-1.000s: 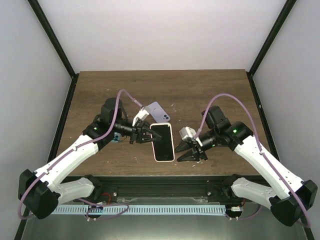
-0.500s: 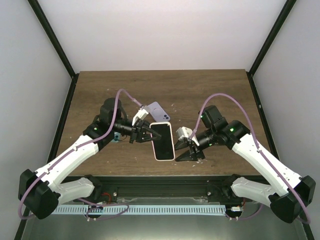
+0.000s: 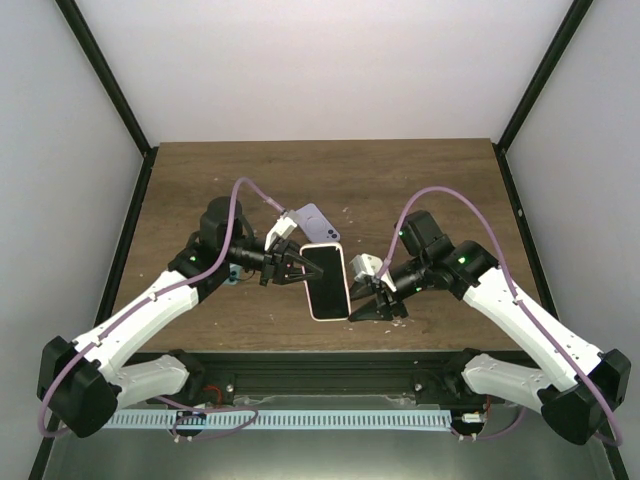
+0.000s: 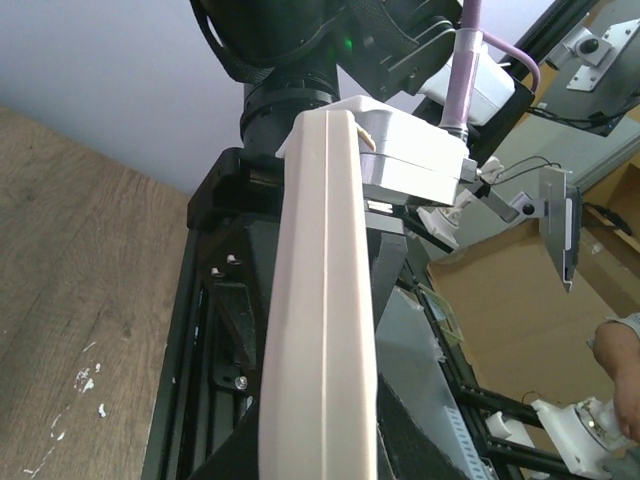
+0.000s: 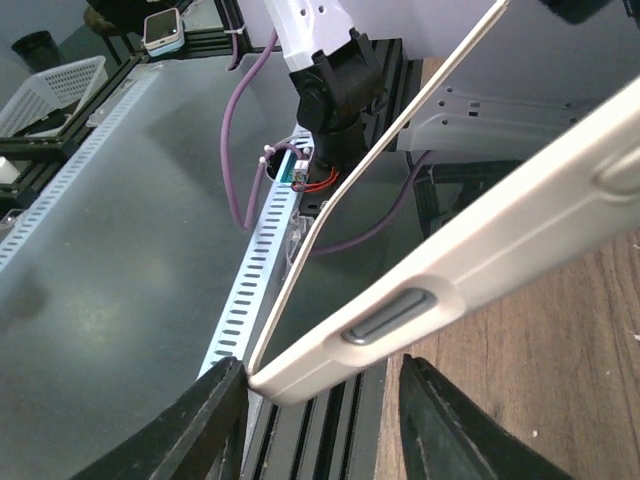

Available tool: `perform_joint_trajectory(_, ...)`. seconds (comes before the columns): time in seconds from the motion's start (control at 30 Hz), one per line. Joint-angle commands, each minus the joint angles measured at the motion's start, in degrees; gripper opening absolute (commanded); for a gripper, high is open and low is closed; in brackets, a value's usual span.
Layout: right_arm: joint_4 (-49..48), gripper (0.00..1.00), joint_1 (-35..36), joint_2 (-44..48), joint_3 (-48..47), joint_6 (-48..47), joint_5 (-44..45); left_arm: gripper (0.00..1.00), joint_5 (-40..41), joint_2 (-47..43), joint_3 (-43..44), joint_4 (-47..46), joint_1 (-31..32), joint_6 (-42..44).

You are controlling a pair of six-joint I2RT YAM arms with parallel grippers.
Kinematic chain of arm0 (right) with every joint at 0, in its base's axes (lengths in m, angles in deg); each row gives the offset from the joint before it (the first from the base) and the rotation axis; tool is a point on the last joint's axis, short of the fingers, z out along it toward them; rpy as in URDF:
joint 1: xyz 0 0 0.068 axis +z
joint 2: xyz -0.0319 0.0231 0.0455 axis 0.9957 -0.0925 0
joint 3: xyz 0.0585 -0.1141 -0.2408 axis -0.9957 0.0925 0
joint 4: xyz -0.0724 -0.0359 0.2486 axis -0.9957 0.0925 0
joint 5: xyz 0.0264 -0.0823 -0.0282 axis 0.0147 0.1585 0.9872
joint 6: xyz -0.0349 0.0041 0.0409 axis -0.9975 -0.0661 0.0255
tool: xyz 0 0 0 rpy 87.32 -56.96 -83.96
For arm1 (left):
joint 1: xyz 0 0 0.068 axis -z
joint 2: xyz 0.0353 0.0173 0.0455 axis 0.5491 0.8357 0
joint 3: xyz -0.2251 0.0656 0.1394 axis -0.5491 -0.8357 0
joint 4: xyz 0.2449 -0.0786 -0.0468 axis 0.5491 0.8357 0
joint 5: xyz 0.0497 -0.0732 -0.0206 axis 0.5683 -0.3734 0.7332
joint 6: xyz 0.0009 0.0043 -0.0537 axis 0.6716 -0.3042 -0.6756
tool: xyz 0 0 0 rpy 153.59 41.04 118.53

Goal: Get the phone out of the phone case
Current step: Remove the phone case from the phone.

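Note:
The phone, its black screen (image 3: 325, 276) facing up, sits in a cream case (image 3: 346, 280) held well above the table. My left gripper (image 3: 292, 266) is shut on the case's left long edge. In the left wrist view that edge (image 4: 320, 290) runs up between my dark fingers (image 4: 195, 445). My right gripper (image 3: 374, 299) is open around the case's near right corner. In the right wrist view that corner (image 5: 300, 372) lies between my spread fingertips (image 5: 215, 425), close to the left one. The case's side button (image 5: 392, 318) shows there.
A lilac phone-shaped item (image 3: 316, 222) lies on the wooden table (image 3: 420, 190) just behind the held phone. The black frame rail (image 3: 330, 365) runs along the table's near edge below both grippers. White specks lie scattered on the wood.
My right gripper has stayed close to the case's near right corner, with its jaws open. The left gripper keeps its hold and has barely moved.

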Motion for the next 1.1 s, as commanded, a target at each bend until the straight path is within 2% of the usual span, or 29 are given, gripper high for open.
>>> perform_joint_trajectory(0.0, -0.52, 0.37, 0.89, -0.16, -2.36, 0.0, 0.11, 0.0, -1.39, -0.22, -0.34, -4.51, -0.2, -0.84)
perform_joint_trajectory(0.07, -0.5, 0.3, 1.03, -0.02, -2.36, -0.39, 0.29, 0.0, -1.54, -0.09, -0.25, -4.53, -0.22, -1.08)
perform_joint_trajectory(0.3, -0.93, 0.22, 1.55, 0.23, -1.97, -4.01, 2.67, 0.0, -2.79, 1.21, -1.03, -7.76, -0.21, -4.22)
perform_joint_trajectory(0.77, 0.6, 0.19, 2.78, -3.78, -8.15, -17.84, 10.61, 0.0, -7.97, 3.32, -0.93, -13.73, -0.18, -13.16)
perform_joint_trajectory(1.07, -2.46, 0.18, 2.78, -5.05, -11.0, -18.69, 13.41, 0.0, -9.01, 3.27, -1.87, -13.84, -0.14, -13.92)
